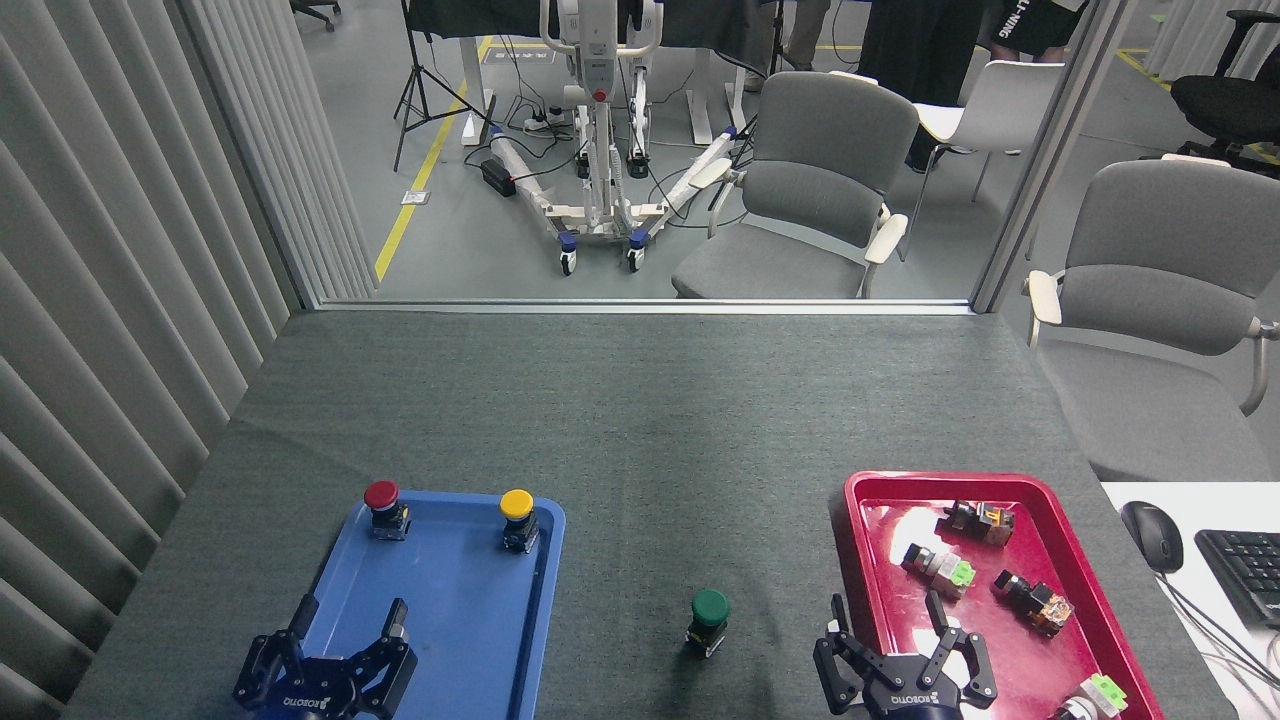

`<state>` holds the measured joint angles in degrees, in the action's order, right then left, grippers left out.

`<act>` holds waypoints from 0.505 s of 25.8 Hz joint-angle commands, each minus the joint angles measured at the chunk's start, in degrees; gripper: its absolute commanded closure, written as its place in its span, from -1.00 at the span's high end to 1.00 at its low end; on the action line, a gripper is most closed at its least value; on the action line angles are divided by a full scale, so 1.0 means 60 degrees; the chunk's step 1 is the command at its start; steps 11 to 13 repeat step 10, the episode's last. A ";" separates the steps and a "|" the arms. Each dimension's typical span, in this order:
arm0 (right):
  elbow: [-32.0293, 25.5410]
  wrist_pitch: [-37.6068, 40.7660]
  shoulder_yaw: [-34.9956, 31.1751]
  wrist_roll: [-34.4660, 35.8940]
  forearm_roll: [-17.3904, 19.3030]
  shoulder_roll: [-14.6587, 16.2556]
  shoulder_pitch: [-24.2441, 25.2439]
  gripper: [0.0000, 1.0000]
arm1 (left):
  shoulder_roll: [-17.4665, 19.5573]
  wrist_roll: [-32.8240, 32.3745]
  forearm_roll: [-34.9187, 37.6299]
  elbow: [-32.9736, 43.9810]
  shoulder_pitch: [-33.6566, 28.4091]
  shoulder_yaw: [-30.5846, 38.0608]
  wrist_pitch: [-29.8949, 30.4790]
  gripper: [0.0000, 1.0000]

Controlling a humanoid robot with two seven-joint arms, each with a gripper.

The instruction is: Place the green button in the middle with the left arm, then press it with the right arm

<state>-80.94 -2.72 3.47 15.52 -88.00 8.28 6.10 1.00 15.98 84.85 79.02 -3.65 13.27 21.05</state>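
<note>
At the near edge, the left gripper (345, 625) hangs over the near end of the blue tray (470, 640), its black fingers (397, 622) spread apart with nothing between them, white lettering visible on its base. On the other side the right gripper (890, 625) sits over the near left rim of the red tray (860, 500), its fingers likewise splayed wide and empty. Between the two trays, on the bare grey felt of the bench (640, 420), stands the green button (709, 621): a round, dark-green mushroom cap on a short black body with a glint of metal at its base, upright, well apart from both grippers and touching neither tray. Farther along the blue tray stand a red-capped button (383, 508) at the far left corner and a yellow-capped button (518, 518) near the far right corner, both upright. In the red tray lie several small switch parts, among them a light-green-ended part (942, 570) and an orange-ended part (1036, 604). To the right, off the bench, a black mouse (1152, 535) and the corner of a keyboard (1245, 570) rest on a white surface. Beyond the bench stand grey chairs (815, 190).
</note>
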 commanded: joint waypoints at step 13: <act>-0.0133 -0.0015 0.0022 0.0108 0.0017 0.0026 0.0037 1.00 | -0.0107 -0.0056 0.0052 -0.0089 0.0037 0.0221 0.0022 0.99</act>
